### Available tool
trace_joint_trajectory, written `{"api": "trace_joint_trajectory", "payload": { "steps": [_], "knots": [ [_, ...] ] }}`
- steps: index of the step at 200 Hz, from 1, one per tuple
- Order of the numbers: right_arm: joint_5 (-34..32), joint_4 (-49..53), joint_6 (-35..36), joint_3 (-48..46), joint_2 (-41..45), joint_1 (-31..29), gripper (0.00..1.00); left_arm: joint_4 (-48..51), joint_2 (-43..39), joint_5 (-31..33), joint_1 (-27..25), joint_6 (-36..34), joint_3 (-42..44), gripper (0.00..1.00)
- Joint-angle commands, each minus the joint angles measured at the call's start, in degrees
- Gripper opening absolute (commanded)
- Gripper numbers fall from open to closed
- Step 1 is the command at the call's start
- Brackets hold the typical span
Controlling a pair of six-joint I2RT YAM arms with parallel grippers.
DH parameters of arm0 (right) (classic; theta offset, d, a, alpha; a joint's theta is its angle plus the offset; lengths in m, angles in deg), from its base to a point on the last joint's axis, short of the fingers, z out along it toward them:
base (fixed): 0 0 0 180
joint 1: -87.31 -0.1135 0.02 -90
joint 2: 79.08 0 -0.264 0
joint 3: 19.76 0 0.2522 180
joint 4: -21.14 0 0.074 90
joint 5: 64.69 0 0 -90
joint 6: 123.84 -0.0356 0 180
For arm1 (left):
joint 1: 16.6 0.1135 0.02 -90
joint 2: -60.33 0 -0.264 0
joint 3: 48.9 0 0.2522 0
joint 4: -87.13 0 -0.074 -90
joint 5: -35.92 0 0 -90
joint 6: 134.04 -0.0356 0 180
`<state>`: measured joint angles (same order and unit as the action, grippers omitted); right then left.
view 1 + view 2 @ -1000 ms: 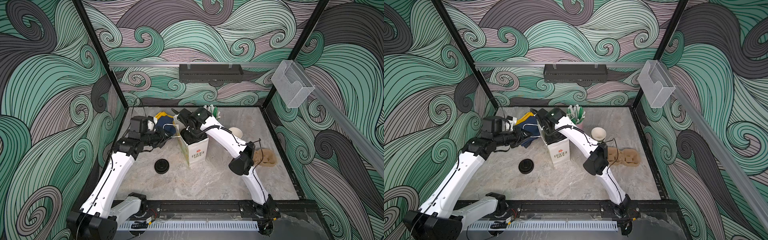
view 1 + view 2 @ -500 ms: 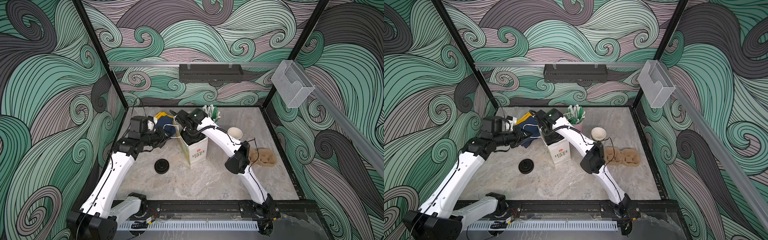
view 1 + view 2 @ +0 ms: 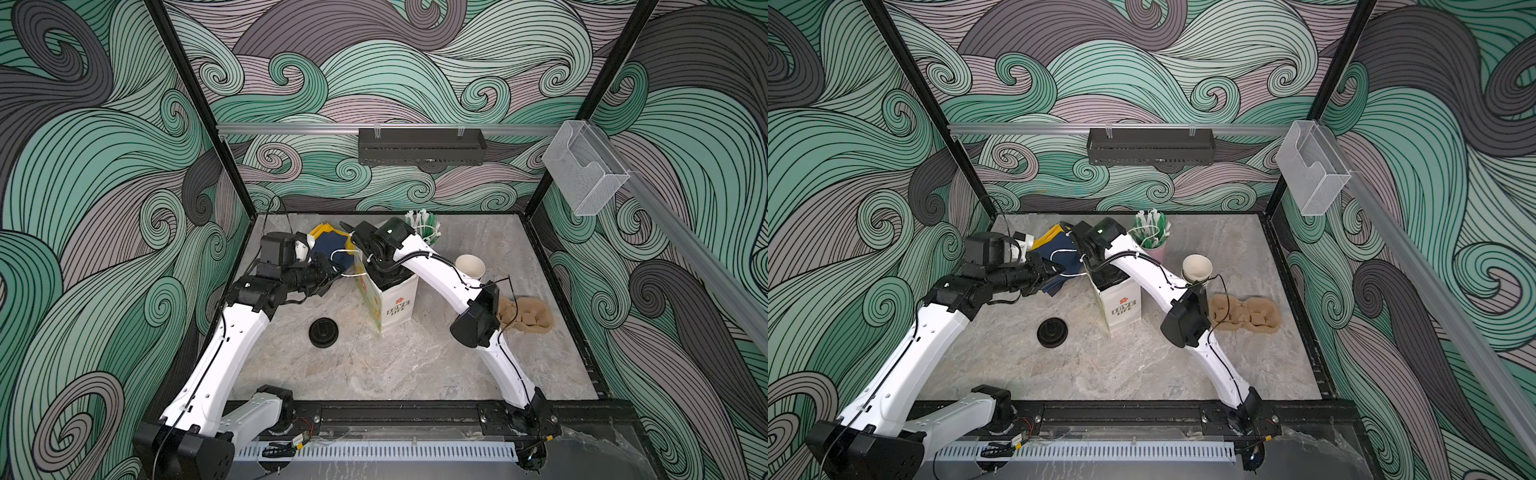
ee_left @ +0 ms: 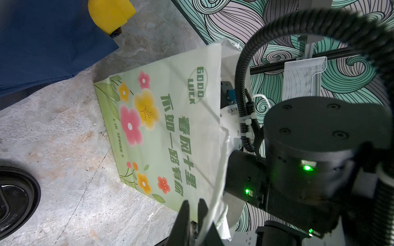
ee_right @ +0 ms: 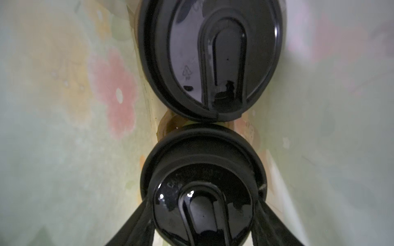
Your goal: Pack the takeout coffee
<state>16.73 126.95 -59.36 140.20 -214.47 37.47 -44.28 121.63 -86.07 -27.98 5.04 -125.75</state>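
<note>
Far takeout cup & nearer cup, glossy black round plastic sip lids touching, sit inside white flower-print paper bag on grey marble tabletop. They show in R wrist view only. My right pincer grips nearer cup. My left pincer is around the bag's white handle. Print: "GOOD LUCK", "IN SPRING", "LOVE LIFE".

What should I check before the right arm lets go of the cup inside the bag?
1. Bag upright on the table: ok.
2. Left gripper around the bag handle: ok.
3. Far cup in the bag, lid on: ok.
4. Near cup lidded, between the fingers of the right gripper: ok.
5. Near cup resting on the bag floor: cannot tell.
</note>
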Motion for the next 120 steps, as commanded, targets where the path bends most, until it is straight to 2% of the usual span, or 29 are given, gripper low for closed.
{"api": "trace_joint_trajectory", "payload": {
  "steps": [1, 120],
  "knots": [
    [-0.2, 4.2, 0.2, -1.4, -1.4, 0.6, 0.61, -0.6, -0.2, -0.9, 0.3, -0.7, 0.1, 0.13],
    [4.7, 3.8, 0.3, -1.9, 5.0, 0.3, 0.60, -1.0, 0.6, -0.7, 0.3, -0.7, 0.1, 0.12]
  ]
}}
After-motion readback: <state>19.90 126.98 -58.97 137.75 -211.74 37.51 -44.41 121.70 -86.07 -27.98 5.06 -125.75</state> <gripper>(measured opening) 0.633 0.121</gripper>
